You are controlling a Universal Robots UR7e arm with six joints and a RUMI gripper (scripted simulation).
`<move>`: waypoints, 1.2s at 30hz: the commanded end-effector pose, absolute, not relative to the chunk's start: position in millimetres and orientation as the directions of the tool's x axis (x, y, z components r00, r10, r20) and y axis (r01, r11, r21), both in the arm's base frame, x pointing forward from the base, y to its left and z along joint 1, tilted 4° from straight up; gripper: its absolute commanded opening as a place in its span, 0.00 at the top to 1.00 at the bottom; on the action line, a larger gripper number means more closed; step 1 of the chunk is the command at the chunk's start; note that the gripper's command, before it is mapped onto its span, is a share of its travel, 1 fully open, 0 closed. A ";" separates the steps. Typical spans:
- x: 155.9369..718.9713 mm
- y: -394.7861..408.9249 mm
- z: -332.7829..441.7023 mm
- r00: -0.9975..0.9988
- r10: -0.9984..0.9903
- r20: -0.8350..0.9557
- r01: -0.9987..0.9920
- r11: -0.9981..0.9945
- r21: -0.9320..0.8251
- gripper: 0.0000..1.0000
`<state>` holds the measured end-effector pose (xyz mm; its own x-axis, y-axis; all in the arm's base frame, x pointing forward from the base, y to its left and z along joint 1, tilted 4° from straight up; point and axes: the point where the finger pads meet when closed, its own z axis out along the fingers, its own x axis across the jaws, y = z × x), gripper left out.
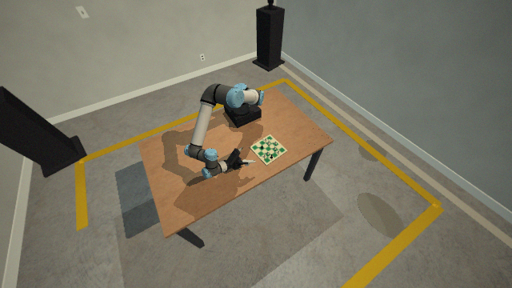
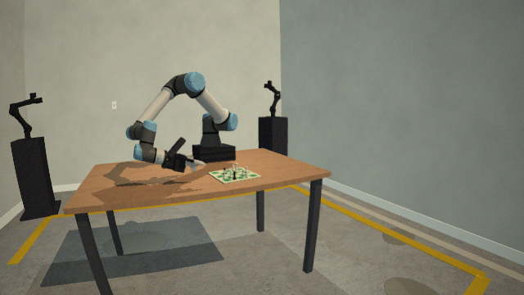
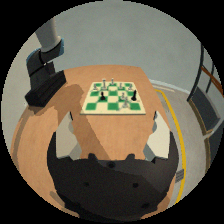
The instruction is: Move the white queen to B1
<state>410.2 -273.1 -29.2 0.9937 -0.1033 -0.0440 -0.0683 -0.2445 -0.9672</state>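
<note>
While the chessboard (image 3: 113,102) carries edge markings, no letter, number, brand or label on it or on the arm (image 2: 157,104) can be read at this resolution. Its squares are green and cream. Several white and black pieces stand upright on it; the white queen cannot be told apart from the other pale pieces, so its square cannot be stated. One black piece (image 3: 102,96) stands toward the board's left side in the wrist view and another (image 3: 134,93) toward its right. The gripper (image 2: 192,162) hovers low over the wooden surface (image 1: 280,116), just beside the board's near edge and apart from it, pointing at the board. Its jaws stand spread wide, with nothing between them.
</note>
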 end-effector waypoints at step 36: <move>416.4 -217.4 29.0 0.974 0.171 0.148 0.209 -0.437 -0.875 0.00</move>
